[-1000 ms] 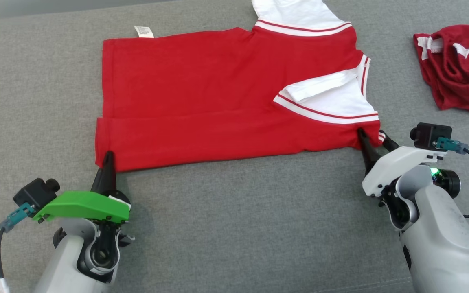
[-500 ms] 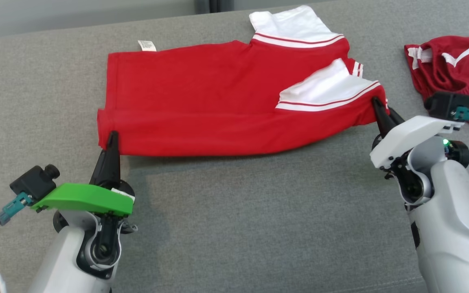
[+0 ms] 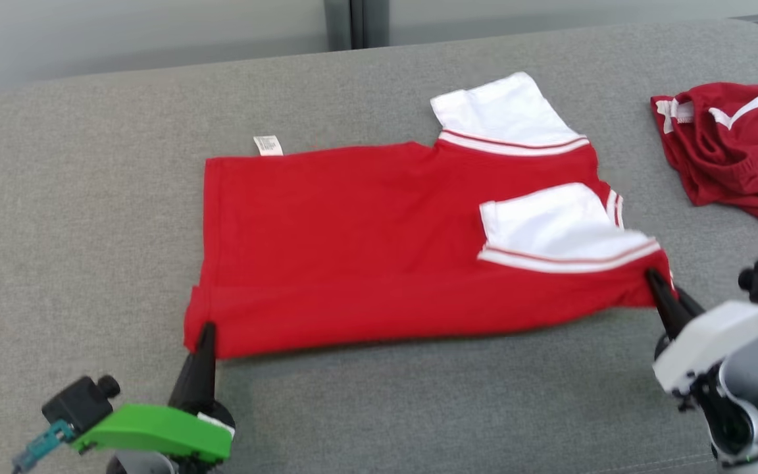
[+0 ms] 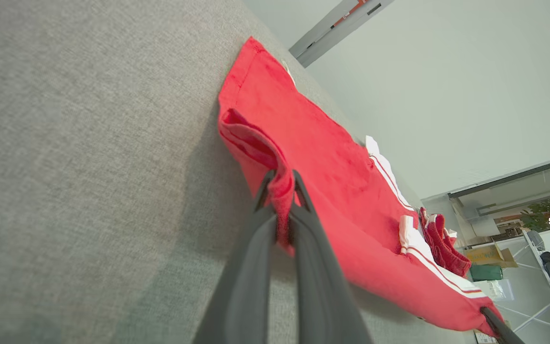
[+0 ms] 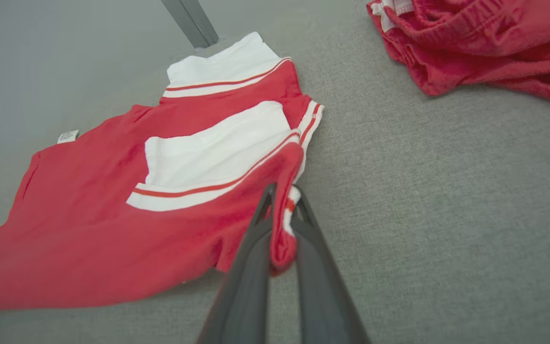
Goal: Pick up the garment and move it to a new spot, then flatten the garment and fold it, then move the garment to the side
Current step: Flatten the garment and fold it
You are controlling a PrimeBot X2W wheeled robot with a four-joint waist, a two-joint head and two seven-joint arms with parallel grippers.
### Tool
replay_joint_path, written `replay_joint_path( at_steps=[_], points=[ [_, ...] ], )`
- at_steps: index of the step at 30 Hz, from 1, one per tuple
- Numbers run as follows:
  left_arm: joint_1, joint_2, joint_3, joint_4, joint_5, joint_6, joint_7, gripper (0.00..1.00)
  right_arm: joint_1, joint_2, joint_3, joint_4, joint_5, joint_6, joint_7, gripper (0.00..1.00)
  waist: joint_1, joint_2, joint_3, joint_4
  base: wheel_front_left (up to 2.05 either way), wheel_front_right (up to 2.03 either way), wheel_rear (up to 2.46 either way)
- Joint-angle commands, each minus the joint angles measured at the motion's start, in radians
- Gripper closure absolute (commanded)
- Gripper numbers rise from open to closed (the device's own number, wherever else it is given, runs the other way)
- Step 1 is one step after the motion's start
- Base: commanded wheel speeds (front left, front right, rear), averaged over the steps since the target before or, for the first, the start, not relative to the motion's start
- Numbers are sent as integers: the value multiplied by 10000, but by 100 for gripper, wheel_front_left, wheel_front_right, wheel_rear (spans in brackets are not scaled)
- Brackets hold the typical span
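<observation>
Pinching near corners: left fingers (image 3: 200, 375) clamp the hem at 7 o'clock, right fingers (image 3: 667, 306) clamp the shoulder at 4 o'clock | garment (image 3: 366, 243) mid-surface (image 3: 418, 408), near edge raised | judged light, limp, sagging between grips; corners suit holding.

garment (image 3: 353, 250) on cushion (image 3: 89, 197), other clothing (image 3: 734, 151) well apart to its right

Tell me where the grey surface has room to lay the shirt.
Free: the grey surface left of the red shirt, and the near strip between left gripper and right gripper. Crowded: far right, by the crumpled garment.
</observation>
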Motion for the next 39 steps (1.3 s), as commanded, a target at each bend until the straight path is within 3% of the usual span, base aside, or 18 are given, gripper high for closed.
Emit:
replay_joint_path(
  at_steps=[1, 5, 11, 12, 14, 15, 16, 17, 23, 27, 34, 39],
  points=[
    [325, -13, 25, -35, -57, 60, -64, 100, 408, -30, -98, -97, 296, -13, -52, 100, 0, 0, -25, -9, 0, 0, 0],
    [821, -77, -5, 27, -172, 139, -114, 100, 1116, -25, -82, 26, 1015, -13, -342, 100, 0, 0, -41, -32, 0, 0, 0],
    [1199, -47, -83, 368, -237, 181, -31, 100, 1488, -27, 5, 539, 1123, -13, -905, 100, 0, 0, -66, -62, 0, 0, 0],
    [1225, -58, -110, 431, -227, 175, -18, 100, 1491, -28, 16, 627, 1082, -13, -992, 95, 0, 0, -80, -58, 0, 0, 0],
    [1278, -99, -158, 586, -252, 178, -6, 100, 1515, -26, 44, 809, 935, -13, -1182, 56, 0, 0, -120, -52, 0, 0, 0],
    [1305, -79, -184, 658, -196, 184, -27, 67, 1543, -27, 19, 901, 838, -13, -1289, 2, 0, 0, -144, -51, 0, 0, 0],
    [1322, -54, -211, 701, -151, 198, -22, 21, 1559, -26, 4, 951, 753, -13, -1362, 0, 0, 0, -163, -50, 0, 0, 0],
    [1336, -27, -241, 744, -132, 232, 7, 0, 1565, -25, -3, 997, 688, -13, -1438, 0, 0, 0, -190, -47, 0, 0, 0],
    [1231, 414, -173, 578, 289, 333, -92, 0, 1454, -23, -217, 797, 120, -12, -1755, 0, 0, 0, -301, -76, 0, 0, 0],
    [554, 1114, -210, 395, 862, 306, 116, 0, 1107, -18, -244, 509, -268, -12, -1849, 0, 0, 0, -306, -123, 0, 0, 0],
    [-1855, 2659, -743, 541, 2490, 230, 1386, 0, 199, -20, 224, 62, -996, -12, -1570, 0, 0, 0, 63, -335, 0, 0, 0],
    [-3744, 3017, -1283, 1325, 3278, 32, 2454, 0, -596, -21, 795, -133, -1351, -12, -1422, 0, 0, 0, 714, -600, 0, 0, 0]
  ],
)
